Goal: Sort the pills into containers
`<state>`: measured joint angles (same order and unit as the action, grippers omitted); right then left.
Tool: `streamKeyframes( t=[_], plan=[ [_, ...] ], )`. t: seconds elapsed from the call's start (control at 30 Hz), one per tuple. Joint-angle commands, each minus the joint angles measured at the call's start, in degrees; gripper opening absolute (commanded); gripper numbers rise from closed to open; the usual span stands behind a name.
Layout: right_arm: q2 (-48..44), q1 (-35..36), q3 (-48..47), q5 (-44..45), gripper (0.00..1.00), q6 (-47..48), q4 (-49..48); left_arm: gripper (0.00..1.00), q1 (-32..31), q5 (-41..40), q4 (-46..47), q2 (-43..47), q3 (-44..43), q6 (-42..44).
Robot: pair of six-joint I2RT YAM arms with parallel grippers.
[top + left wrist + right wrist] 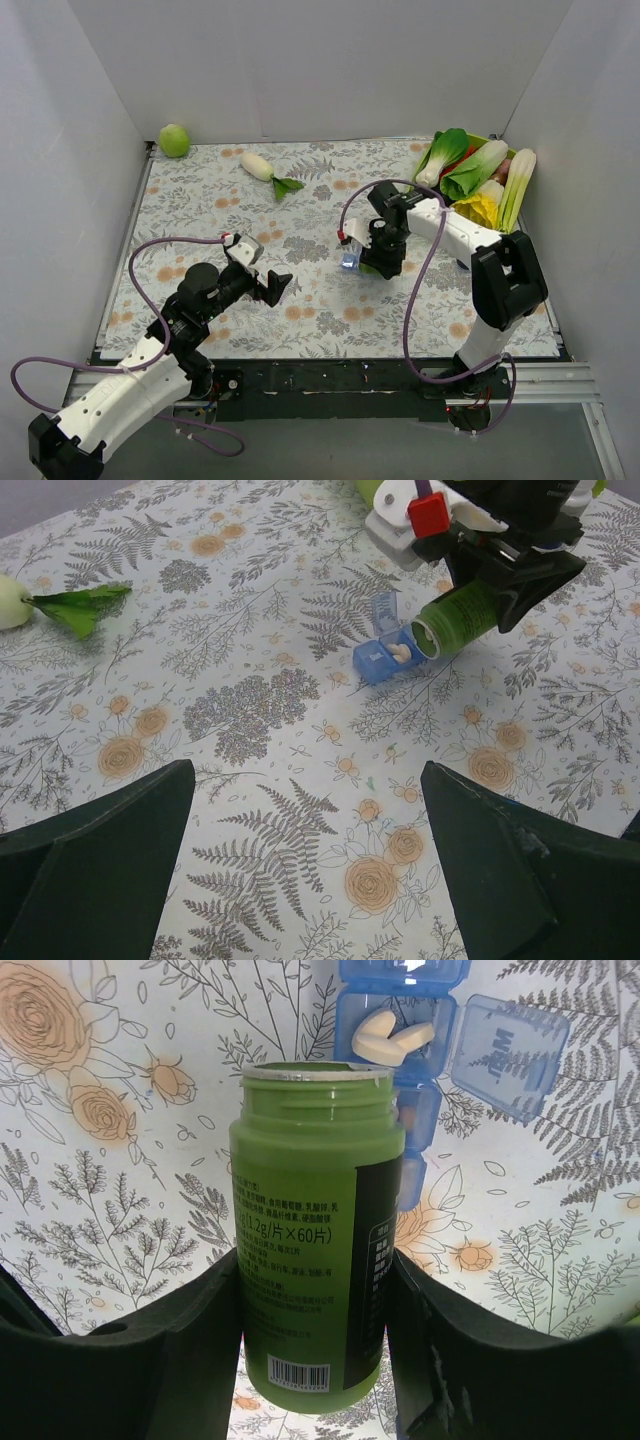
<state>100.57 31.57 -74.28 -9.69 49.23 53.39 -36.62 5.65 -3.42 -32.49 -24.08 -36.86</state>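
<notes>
My right gripper is shut on an uncapped green pill bottle and holds it tilted, mouth down, over the strip of blue containers. One compartment has its lid flipped open and holds three whitish pills. In the top view the right gripper and bottle are mid-table beside the containers. The left wrist view shows the bottle over the containers. My left gripper is open and empty, left of them.
A white radish with green leaves lies at the back centre, a green apple in the back left corner. A heap of leafy vegetables fills the back right corner. White walls enclose the floral mat.
</notes>
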Motion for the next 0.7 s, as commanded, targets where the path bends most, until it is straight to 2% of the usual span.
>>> streamKeyframes(
  t=[0.0, 0.2, 0.3, 0.37, 0.4, 0.43, 0.47, 0.53, 0.57, 0.6, 0.67],
  plan=[
    [-7.7, -0.9, 2.6, -5.7, 0.01, -0.7, -5.6, 0.98, -0.1, 0.1, 0.6, 0.7, 0.0, -0.2],
    [-17.0, -2.2, 9.2, -13.1, 0.01, -0.4, -11.9, 0.98, 0.0, -2.0, -0.2, -0.7, -1.0, -2.2],
    [-24.9, -2.8, 14.6, -19.7, 0.01, 0.6, -17.7, 0.98, 0.9, -4.9, -1.6, -1.8, -3.3, -8.2],
    [-29.5, -3.2, 20.4, -23.9, 0.01, 0.9, -24.1, 0.98, 2.3, -4.9, -4.3, -3.7, -5.2, -16.5],
    [-34.9, -3.3, 23.0, -28.3, 0.01, 0.3, -27.3, 0.98, 3.0, -4.9, -5.7, -4.8, -7.8, -19.0],
    [-37.7, -3.3, 25.7, -30.2, 0.01, -0.9, -30.7, 0.98, 3.5, -4.9, -9.8, -5.8, -9.3, -22.5],
    [-40.6, -3.4, 31.6, -32.1, 0.01, -4.8, -39.1, 0.98, 3.9, -7.6, -12.4, -7.2, -11.0, -28.5],
    [-49.2, -3.4, 37.8, -35.8, 0.01, -10.2, -48.9, 0.98, 4.9, -9.9, -20.8, -10.4, -15.1, -35.0],
    [-51.9, -3.3, 41.6, -36.9, 0.01, -14.0, -60.7, 0.98, 5.4, -11.2, -23.6, -11.1, -16.1, -40.0],
    [-56.1, -3.2, 46.6, -37.8, 0.01, -18.4, -64.9, 0.98, 6.6, -12.1, -26.0, -12.1, -16.8, -41.5],
    [-59.2, -2.3, 50.2, -37.7, 0.01, -21.9, -70.9, 0.98, 8.0, -11.6, -31.0, -12.4, -17.8, -44.1]
  ],
)
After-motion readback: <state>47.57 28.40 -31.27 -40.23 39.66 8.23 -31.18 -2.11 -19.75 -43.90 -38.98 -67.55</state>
